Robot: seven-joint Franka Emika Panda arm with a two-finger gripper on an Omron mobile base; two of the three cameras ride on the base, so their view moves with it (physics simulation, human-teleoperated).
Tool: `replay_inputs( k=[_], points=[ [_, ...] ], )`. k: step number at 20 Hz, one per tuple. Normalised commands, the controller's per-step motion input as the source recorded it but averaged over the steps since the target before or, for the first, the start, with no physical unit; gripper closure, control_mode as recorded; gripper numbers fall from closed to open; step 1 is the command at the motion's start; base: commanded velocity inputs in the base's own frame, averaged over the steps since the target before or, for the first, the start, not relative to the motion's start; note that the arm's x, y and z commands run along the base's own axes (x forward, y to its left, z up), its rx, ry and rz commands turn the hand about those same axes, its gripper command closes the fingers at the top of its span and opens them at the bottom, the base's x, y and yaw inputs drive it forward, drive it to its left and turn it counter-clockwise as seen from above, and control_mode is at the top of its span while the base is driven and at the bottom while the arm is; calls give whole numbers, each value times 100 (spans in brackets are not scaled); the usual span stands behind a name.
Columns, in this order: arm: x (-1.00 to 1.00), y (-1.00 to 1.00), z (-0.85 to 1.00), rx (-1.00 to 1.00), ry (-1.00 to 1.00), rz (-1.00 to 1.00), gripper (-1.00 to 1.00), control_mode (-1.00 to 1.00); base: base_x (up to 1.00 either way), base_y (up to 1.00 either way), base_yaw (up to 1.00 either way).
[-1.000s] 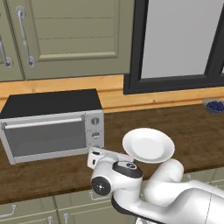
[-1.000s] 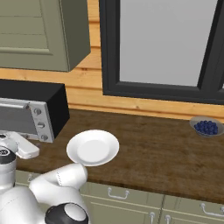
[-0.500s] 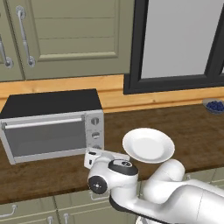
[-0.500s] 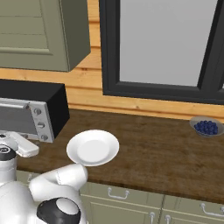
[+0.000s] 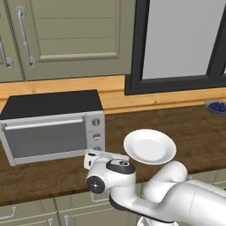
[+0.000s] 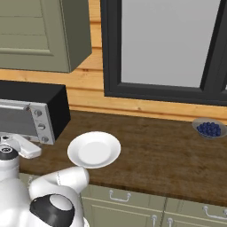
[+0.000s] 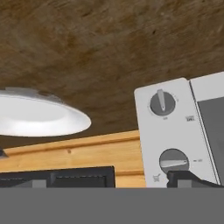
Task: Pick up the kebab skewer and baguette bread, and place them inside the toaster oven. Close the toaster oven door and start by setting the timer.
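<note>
Meanwhile the arm's elbow has swung slightly lower at the counter's front edge, while the gripper (image 7: 112,183), spread wide and empty, hovers before the toaster oven (image 5: 53,123). Its door (image 5: 46,139) is shut, so the timer knobs (image 7: 162,103) look next.

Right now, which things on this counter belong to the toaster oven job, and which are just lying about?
For the job:
toaster oven
toaster oven door, shut
knobs

Lying about:
white plate, with nothing on it
bowl of blueberries
</note>
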Motion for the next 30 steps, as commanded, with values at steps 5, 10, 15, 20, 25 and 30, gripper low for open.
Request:
replay_inputs(
  k=[5,10,15,20,25,30],
  points=[
    [23,0,-18,-1,0,0,-100,-100,0,0,0],
    [30,3,-10,0,0,0,-100,-100,0,0,0],
    [10,16,-5,0,0,0,-100,-100,0,0,0],
    [0,22,-14,0,0,0,-100,-100,0,0,0],
    [15,2,-12,0,0,0,-100,-100,0,0,0],
    [7,0,-9,-1,0,0,-100,-100,0,0,0]
  ],
)
